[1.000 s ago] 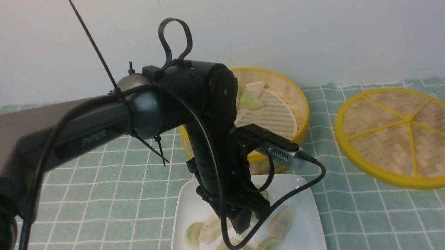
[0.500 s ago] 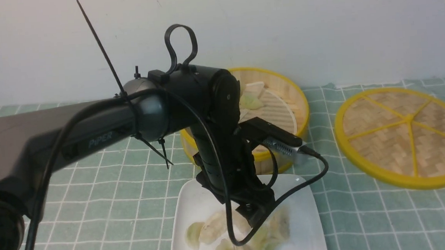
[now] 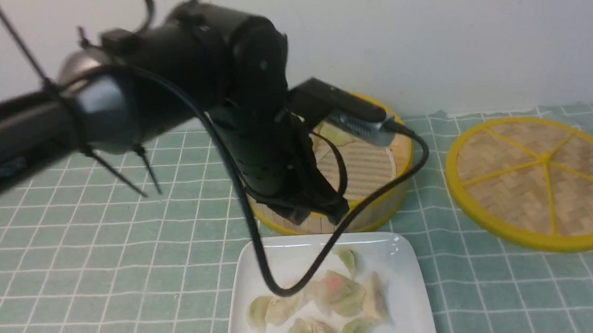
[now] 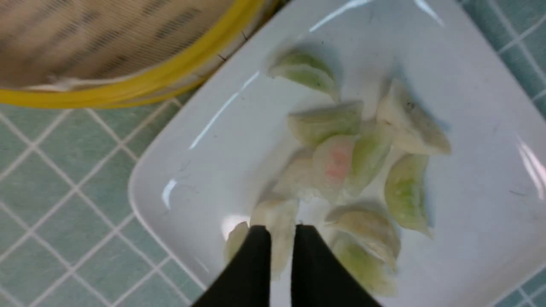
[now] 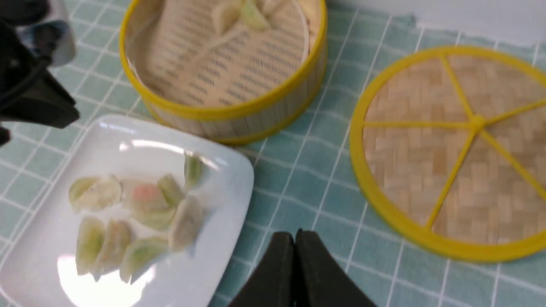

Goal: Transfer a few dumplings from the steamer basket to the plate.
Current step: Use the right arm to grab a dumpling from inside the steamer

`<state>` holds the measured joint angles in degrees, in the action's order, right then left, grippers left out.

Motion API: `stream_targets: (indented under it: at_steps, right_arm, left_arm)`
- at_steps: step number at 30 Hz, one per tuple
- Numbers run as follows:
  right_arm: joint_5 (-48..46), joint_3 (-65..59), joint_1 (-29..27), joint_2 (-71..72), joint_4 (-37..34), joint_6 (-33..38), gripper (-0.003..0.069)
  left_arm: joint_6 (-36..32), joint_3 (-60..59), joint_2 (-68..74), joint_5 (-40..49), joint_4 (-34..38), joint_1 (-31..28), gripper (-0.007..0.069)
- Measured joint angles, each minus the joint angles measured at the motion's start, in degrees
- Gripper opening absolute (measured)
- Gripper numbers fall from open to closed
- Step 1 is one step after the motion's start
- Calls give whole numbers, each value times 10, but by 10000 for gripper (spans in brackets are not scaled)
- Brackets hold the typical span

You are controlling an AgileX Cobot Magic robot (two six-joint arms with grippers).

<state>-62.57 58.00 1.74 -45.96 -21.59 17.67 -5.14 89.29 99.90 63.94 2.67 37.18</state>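
Note:
Several pale green and whitish dumplings (image 3: 330,301) lie heaped on the white square plate (image 3: 281,257). One of them has a pinkish centre (image 4: 337,160). My left gripper (image 3: 314,218) hangs above the plate's far edge, in front of the steamer basket (image 3: 381,205). Its jaws are drawn together to a narrow slit with nothing between them (image 4: 281,230). A few dumplings (image 5: 239,10) sit at the far side of the basket. My right gripper (image 5: 295,233) is shut and empty over the cloth beside the plate (image 5: 222,179).
The flat woven lid (image 3: 539,177) with its yellow rim lies on the green checked cloth to the right of the basket. The left arm's cable (image 3: 303,274) loops low over the plate. A white wall stands close behind the basket.
My left arm has risen off the plate and swung back toward the basket. Its jaws drew together. The pink-centred dumpling now shows on the heap.

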Motion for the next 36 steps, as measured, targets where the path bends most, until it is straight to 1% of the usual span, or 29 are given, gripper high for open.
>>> stream_targets:
  at_steps: [3,9,12,14,16,19,21,23,24,26,30,33,36]
  right_arm:
    - [35,2,0,52,0,1,-13]
    - [67,5,0,116,-2,-5,-13]
    - [67,5,0,117,-12,-24,-13]
    - [53,11,0,98,-35,-29,-13]
    - [30,26,0,59,-65,-18,-13]
    - [-6,72,0,-36,-120,32,-13]
    - [-21,109,1,-97,-148,61,-13]
    - [-36,156,18,-187,-164,93,-13]
    - [-37,166,21,-195,-164,95,-13]
    - [-45,218,53,-282,-148,107,-13]
    - [-60,335,118,-438,-87,112,-12]
    - [-63,393,141,-512,-75,117,-12]
    - [-64,443,144,-576,-74,133,-11]
  left_arm:
    - [8,-15,-85,-3,-3,0,-3]
    - [33,-93,-232,-59,-3,0,-6]
    - [46,-151,-299,-88,-3,0,-6]
    - [62,-192,-351,-101,-8,0,-6]
    - [79,-221,-387,-104,-18,0,-6]
    - [121,-258,-437,-101,-54,0,-6]
    - [152,-273,-465,-88,-88,0,-6]
    - [188,-283,-484,-59,-116,0,-6]
    - [188,-283,-487,-59,-118,0,-6]
    - [211,-286,-502,-24,-140,0,-6]
    - [222,-286,-524,25,-162,0,-6]
    - [238,-286,-545,63,-174,0,-6]
    - [259,-287,-573,78,-185,0,-6]
